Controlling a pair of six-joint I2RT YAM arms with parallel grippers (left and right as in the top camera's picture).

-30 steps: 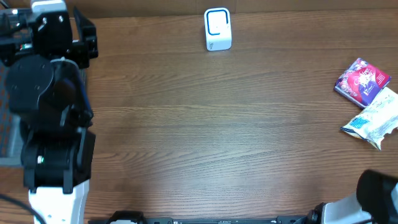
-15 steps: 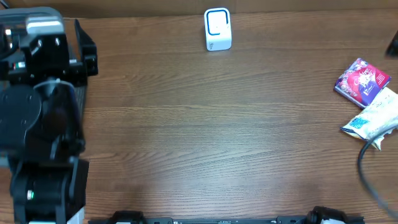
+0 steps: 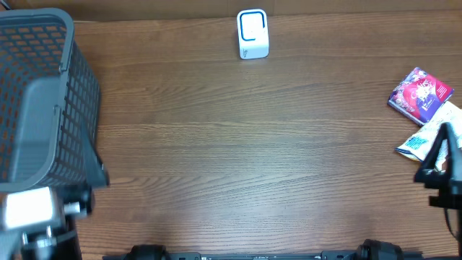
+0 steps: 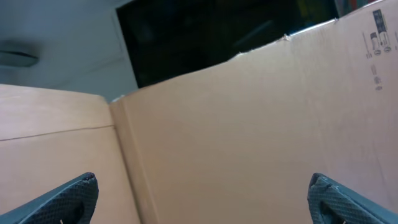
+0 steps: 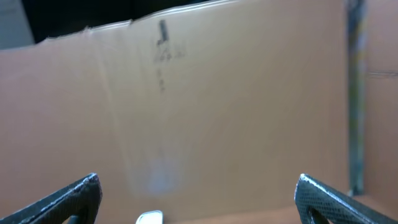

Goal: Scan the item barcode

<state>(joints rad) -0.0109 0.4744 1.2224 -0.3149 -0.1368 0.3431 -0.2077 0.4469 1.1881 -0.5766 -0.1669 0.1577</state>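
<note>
While I look through the left wrist camera, the left gripper (image 4: 202,199) shows only its two fingertips at the bottom corners, spread wide with nothing between them. The right gripper (image 5: 198,200) is likewise splayed and empty (a small white shape pokes up at the bottom of its view, too little of it to name). From overhead, that right gripper is a dark shape at the right edge of the table (image 3: 238,166), over the near end of a white-and-blue bag (image 3: 437,133); whether they touch, I cannot tell. Just beyond the bag lies a purple-and-red packet (image 3: 421,94). On the left stands a grey mesh basket (image 3: 43,87). Farthest off, at the table's back edge near the middle, sits the white scanner (image 3: 253,34), well apart from both items. Both wrist cameras face a brown cardboard wall (image 4: 249,124).
</note>
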